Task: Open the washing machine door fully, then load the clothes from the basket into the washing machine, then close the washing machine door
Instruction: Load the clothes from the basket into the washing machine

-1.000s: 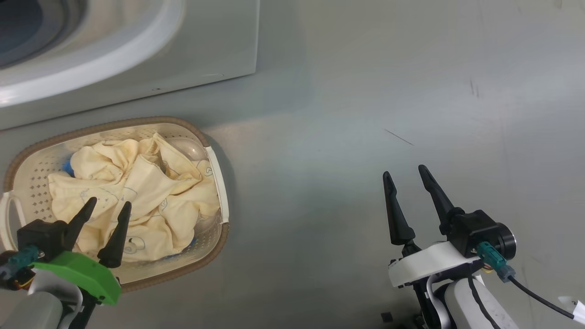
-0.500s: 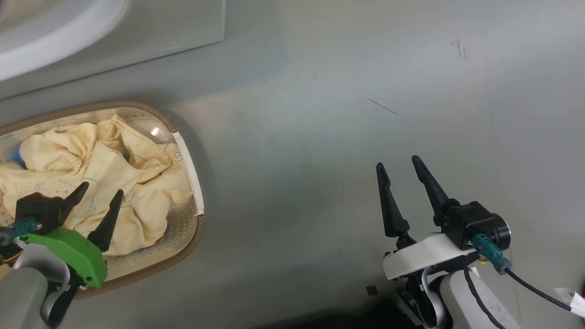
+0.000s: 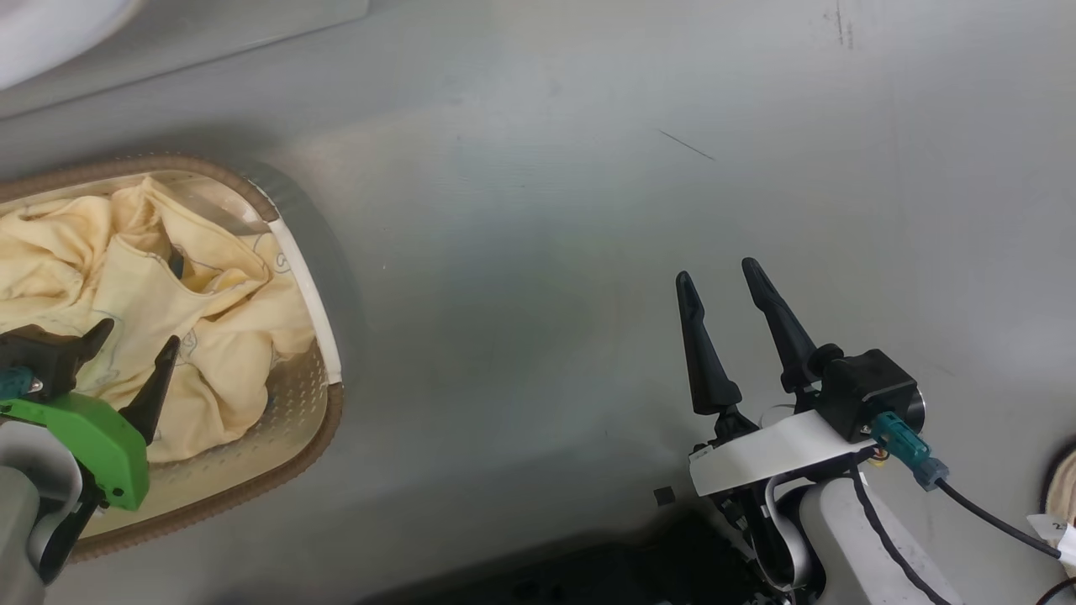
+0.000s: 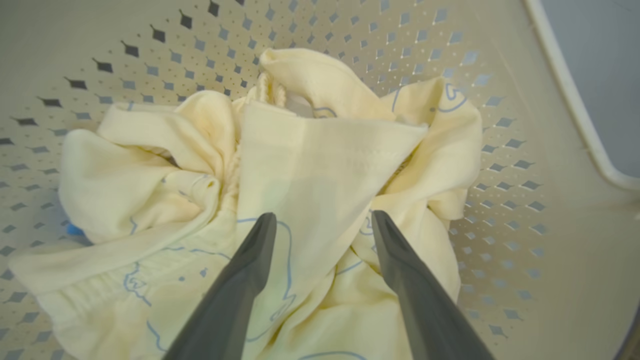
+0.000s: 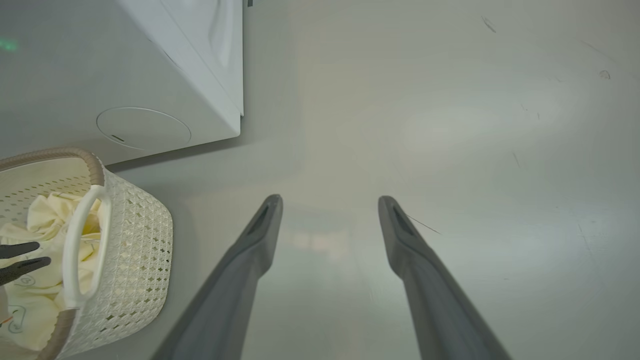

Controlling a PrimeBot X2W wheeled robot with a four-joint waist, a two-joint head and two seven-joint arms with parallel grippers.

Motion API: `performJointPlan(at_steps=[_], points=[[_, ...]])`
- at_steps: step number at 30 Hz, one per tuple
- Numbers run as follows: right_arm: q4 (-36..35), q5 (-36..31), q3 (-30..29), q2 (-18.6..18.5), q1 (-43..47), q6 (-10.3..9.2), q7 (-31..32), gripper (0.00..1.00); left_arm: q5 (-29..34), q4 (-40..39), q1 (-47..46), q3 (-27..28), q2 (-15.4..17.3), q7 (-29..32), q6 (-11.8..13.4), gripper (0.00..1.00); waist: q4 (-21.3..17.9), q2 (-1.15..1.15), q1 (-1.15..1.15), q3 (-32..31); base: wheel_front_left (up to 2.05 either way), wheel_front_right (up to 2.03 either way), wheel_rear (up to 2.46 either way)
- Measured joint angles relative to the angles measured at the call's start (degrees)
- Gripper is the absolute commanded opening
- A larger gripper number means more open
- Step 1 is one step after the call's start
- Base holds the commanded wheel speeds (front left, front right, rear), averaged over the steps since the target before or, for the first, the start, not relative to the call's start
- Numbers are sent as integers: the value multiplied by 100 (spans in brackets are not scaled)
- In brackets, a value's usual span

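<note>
The basket [image 3: 311,428] stands on the grey floor at the left, holding crumpled pale yellow clothes [image 3: 218,336] with thin outline drawings. My left gripper [image 3: 137,336] hangs open just above the clothes, its fingers straddling a fold and nothing between them. In the left wrist view the left gripper [image 4: 324,216] stands over the clothes [image 4: 300,165], and a blue scrap [image 4: 75,230] peeks out beside the basket wall [image 4: 500,125]. My right gripper [image 3: 714,270] is open over bare floor, well right of the basket. The washing machine [image 5: 165,75] stands behind the basket [image 5: 135,235]. Its door is mostly out of view.
A white curved edge of the machine [image 3: 42,25] shows at the top left corner. A round cover [image 5: 143,127] sits low on the machine's front. The robot's dark base [image 3: 630,571] lies along the bottom edge. Open grey floor [image 3: 546,252] stretches right of the basket.
The camera has swung, so the basket and machine slid left and up in the picture. The left gripper sits lower over the clothes. Both grippers stay open.
</note>
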Motion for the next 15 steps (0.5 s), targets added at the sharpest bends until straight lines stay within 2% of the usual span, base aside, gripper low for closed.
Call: performJointPlan(at_steps=[15], points=[[-124, 213, -2, 16, -5, 0, 0, 100, -103, 410, -453, -344, 221, 316, 0, 100, -313, 0, 0, 381, 0, 0, 0]])
